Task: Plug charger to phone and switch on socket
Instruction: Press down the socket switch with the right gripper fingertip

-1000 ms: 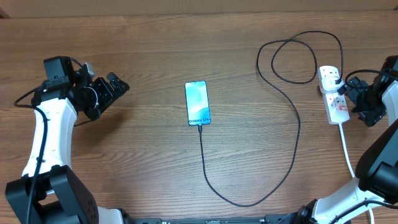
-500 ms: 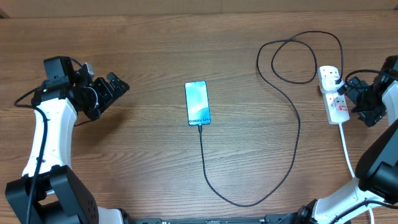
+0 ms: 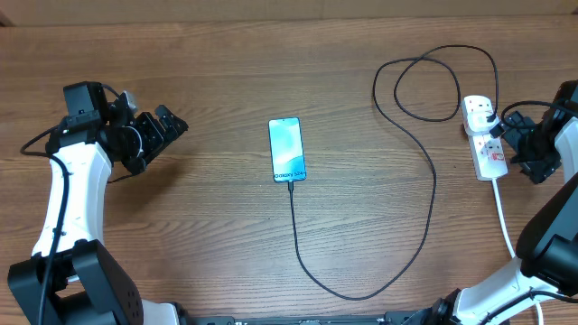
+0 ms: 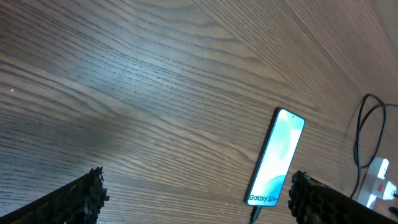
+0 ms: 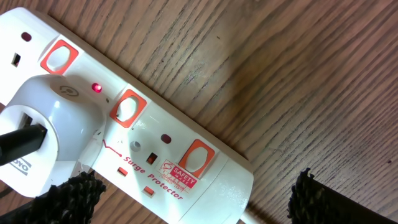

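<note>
The phone [image 3: 287, 149] lies screen up at the table's middle, lit teal with "Galaxy S24" text; it also shows in the left wrist view [image 4: 275, 157]. The black charger cable [image 3: 432, 194] has its tip in the phone's bottom end, loops right and back, and ends at a white adapter [image 5: 46, 146] plugged in the white socket strip [image 3: 485, 147]. A red light [image 5: 97, 88] glows beside the adapter. My right gripper [image 3: 522, 149] is open just right of the strip, above it in the right wrist view [image 5: 199, 211]. My left gripper [image 3: 165, 131] is open and empty, far left of the phone.
The strip's white cord [image 3: 506, 226] runs toward the front right edge. The cable's large loop [image 3: 433, 86] lies at the back right. Bare wooden tabletop [image 3: 217, 226] lies between the left arm and the phone.
</note>
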